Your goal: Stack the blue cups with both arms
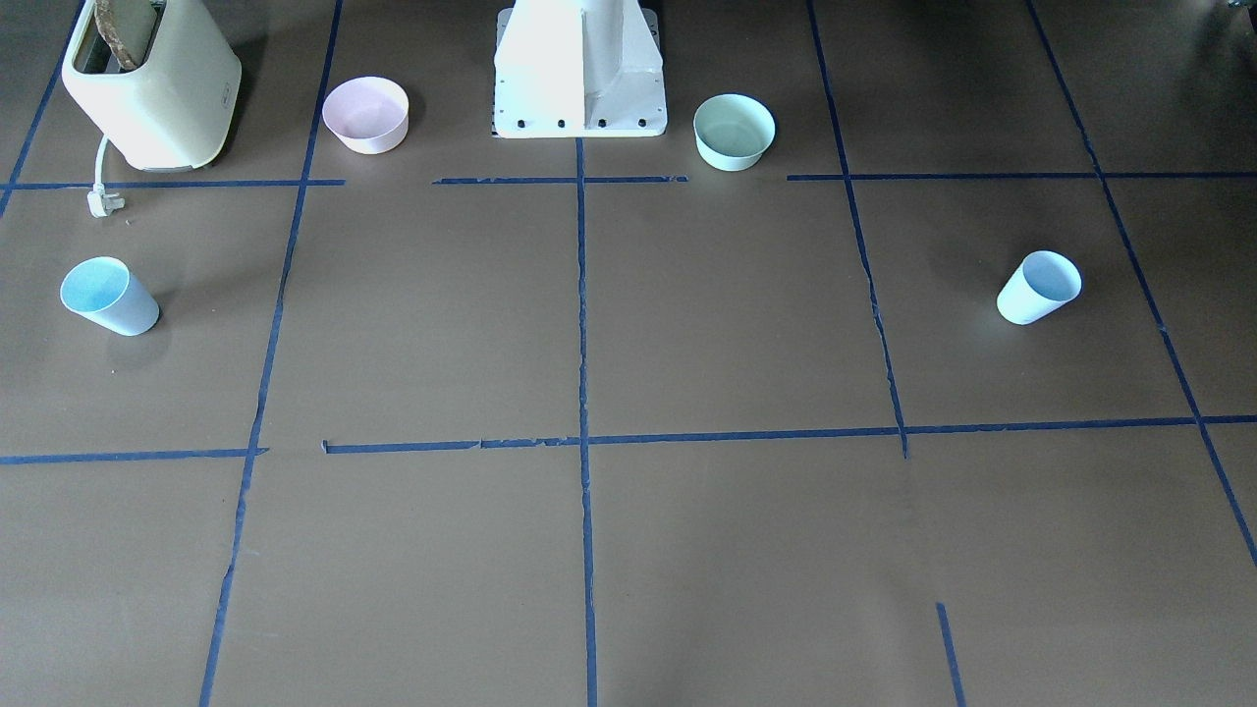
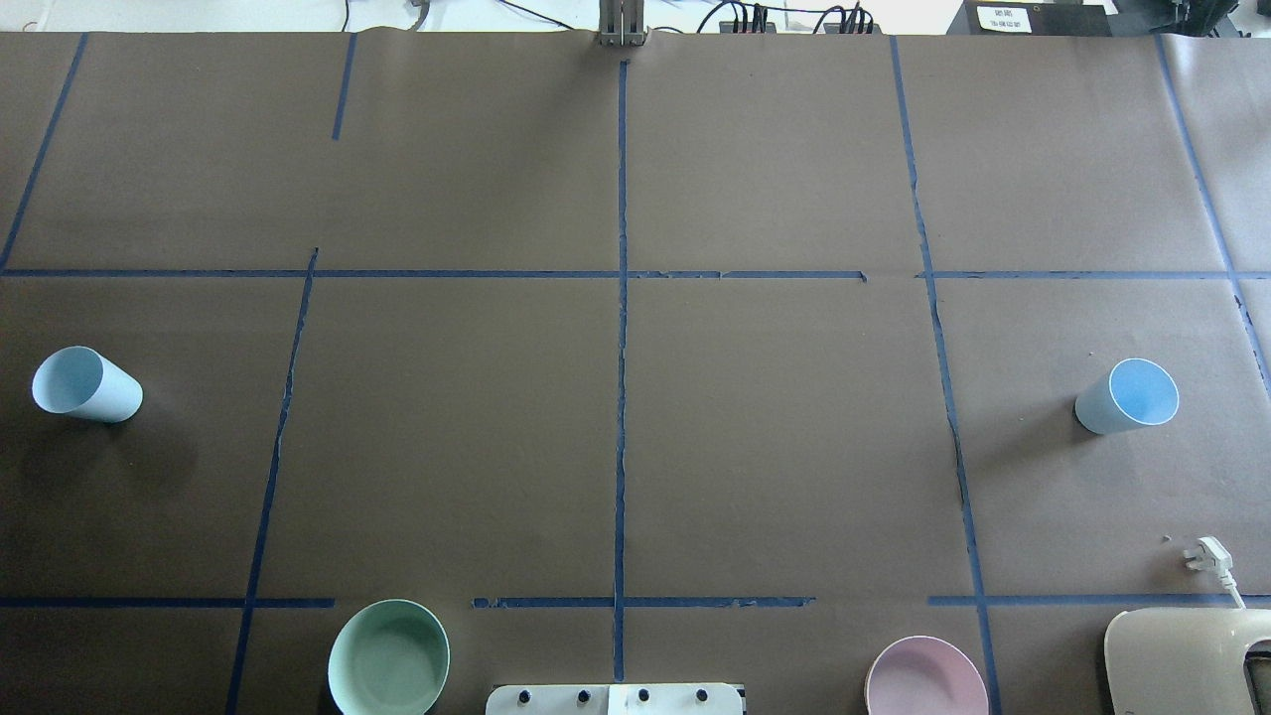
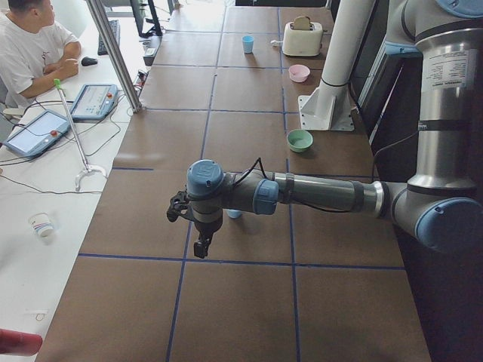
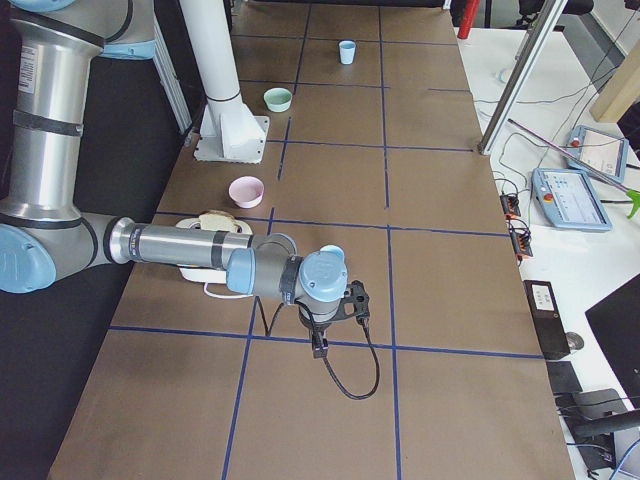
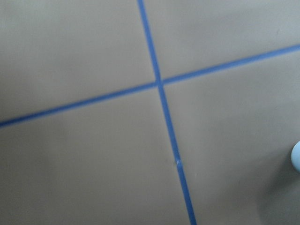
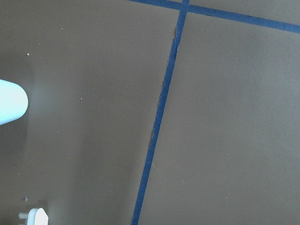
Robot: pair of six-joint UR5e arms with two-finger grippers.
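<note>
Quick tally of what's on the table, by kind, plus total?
Cups: 2, left cup and right cup, both blue
Bowls: 2, green bowl and pink bowl
Toaster: 1
Total: 5

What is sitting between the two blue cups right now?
Nothing stands between the left cup and the right cup: the overhead view shows only brown table crossed by blue tape lines. The green bowl and pink bowl sit nearer the robot.

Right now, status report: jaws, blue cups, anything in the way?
Left gripper, right gripper: jaws unreadable. Blue cups upright, apart, unstacked. Mint bowl, pink bowl, toaster: off their line.
</note>
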